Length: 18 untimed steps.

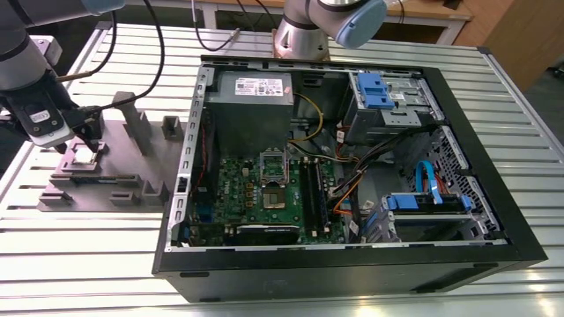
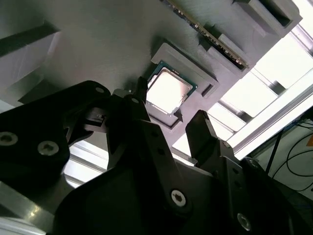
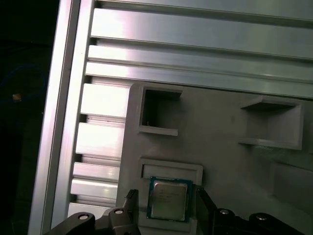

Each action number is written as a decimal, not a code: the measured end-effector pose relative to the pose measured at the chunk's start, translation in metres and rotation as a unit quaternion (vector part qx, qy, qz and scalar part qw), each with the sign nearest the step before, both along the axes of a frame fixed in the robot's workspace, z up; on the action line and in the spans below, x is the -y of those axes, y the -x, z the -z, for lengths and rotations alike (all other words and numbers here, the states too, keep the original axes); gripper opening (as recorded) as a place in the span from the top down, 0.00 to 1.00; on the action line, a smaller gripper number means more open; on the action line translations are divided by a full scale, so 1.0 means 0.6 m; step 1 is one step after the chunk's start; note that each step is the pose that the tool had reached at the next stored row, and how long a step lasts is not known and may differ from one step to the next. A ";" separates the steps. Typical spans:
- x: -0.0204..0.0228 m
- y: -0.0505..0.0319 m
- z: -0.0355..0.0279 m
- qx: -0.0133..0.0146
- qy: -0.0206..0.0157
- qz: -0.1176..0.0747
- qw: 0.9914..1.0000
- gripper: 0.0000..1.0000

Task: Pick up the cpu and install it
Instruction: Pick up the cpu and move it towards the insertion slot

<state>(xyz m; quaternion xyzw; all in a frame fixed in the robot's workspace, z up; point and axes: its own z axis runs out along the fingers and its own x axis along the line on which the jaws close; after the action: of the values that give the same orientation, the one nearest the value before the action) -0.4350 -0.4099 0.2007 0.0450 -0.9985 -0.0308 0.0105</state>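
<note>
The cpu (image 1: 84,156), a small square chip with a silvery top, lies flat in a shallow pocket of the grey fixture (image 1: 123,175) on the exterior view's left. My gripper (image 1: 86,142) hangs directly over it. In both wrist views the cpu (image 2: 169,90) (image 3: 167,199) sits between my two dark fingers (image 2: 199,128), with a small gap on each side. The gripper (image 3: 167,201) is half open. The motherboard's socket (image 1: 273,170) stands with its metal frame raised inside the open computer case (image 1: 458,112).
The fixture carries upright grey blocks (image 1: 141,119) and slots close to my gripper. It rests on a slatted metal table (image 1: 79,224). A second arm's base (image 1: 304,36) stands behind the case. Cables run across the table toward my arm.
</note>
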 end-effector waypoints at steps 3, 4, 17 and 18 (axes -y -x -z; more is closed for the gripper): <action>0.0000 0.000 0.000 0.000 0.000 0.000 1.000 0.42; -0.0001 0.000 0.000 0.000 0.000 0.000 1.000 0.40; -0.0002 0.000 0.024 0.000 0.000 0.005 1.000 0.35; -0.0002 0.000 0.025 0.000 0.000 0.005 1.000 0.35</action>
<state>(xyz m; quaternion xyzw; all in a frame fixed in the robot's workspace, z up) -0.4348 -0.4098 0.1856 0.0396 -0.9987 -0.0309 0.0103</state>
